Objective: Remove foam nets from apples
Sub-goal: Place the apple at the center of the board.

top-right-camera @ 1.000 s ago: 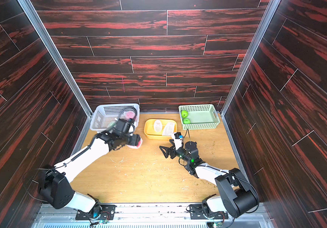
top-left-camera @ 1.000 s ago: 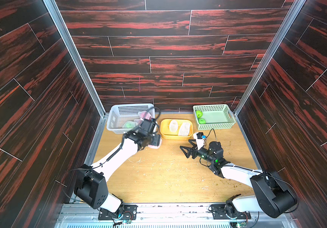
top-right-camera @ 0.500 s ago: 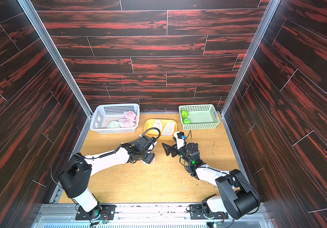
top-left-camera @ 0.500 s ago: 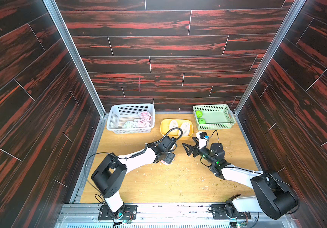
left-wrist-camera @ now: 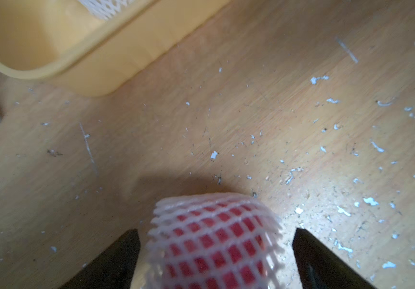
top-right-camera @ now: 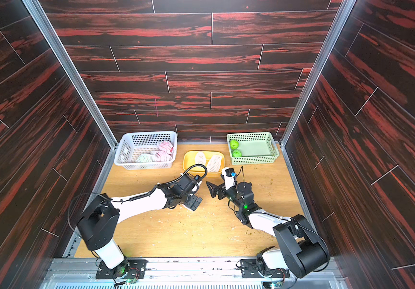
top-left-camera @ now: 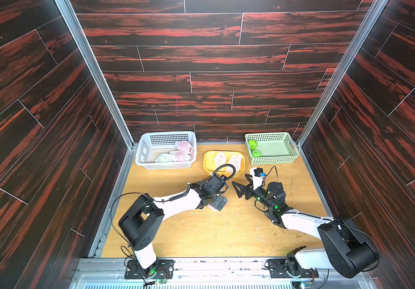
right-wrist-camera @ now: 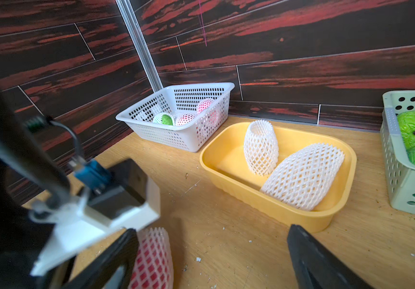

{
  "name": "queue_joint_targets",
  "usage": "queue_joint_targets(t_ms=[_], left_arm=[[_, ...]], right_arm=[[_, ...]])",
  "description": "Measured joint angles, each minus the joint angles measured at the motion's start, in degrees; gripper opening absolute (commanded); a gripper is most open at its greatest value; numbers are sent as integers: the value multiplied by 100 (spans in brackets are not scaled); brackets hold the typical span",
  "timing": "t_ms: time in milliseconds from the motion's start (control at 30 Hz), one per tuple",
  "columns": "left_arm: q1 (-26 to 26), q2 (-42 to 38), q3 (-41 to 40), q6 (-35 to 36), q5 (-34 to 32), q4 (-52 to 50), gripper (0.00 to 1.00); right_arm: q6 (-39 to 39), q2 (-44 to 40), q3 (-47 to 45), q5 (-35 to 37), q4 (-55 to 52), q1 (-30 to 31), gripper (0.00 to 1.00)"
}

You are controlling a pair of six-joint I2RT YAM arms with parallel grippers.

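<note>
Your left gripper [left-wrist-camera: 215,230] has its jaws spread to either side of a red apple sleeved in a white diamond-mesh foam net [left-wrist-camera: 214,245]. A thin gap shows on both sides, so nothing is clamped. The netted apple appears to rest on the pale wooden tabletop [top-left-camera: 214,232], near the yellow plastic tray [right-wrist-camera: 276,207]. Your right gripper [right-wrist-camera: 211,229] is also wide open and empty. It faces the left one from close by, with the netted apple just beside 1 of its fingers [right-wrist-camera: 116,252].

Expect the net to be light, soft and springy, stretching and clinging rather than sliding off cleanly. The apple beneath is likely hard, glossy and far heavier, and it will probably roll once freed. I would pinch only foam at the net's loose rim and steady the fruit across its middle with the other gripper. The white foam crumbs [left-wrist-camera: 344,211] scattered on the wood suggest the mesh tears if nipped hard.

The tray holds 2 empty white foam nets [right-wrist-camera: 261,147], 1 upright and 1 lying. The white perforated basket [top-left-camera: 166,166] holds 3 more netted apples [top-left-camera: 183,146], 2 red and 1 green. The pale green perforated basket [top-left-camera: 274,160] holds 2 bare green apples [top-left-camera: 252,144]. Your main obstacle is crowding, because the 2 grippers sit near each other. The left arm's wrist camera housing [right-wrist-camera: 116,197] partly blocks the right wrist view of the apple.
</note>
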Motion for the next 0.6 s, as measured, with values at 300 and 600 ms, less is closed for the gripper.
queue_joint_targets(t_ms=[300, 600], left_arm=[[520, -1864, -990, -367, -142, 1025, 100], [1853, -2124, -2435, -1346, 216, 1921, 100]], right_arm=[[96, -15, 575, -866, -660, -24, 98], [269, 988, 1279, -2072, -1799, 286, 94]])
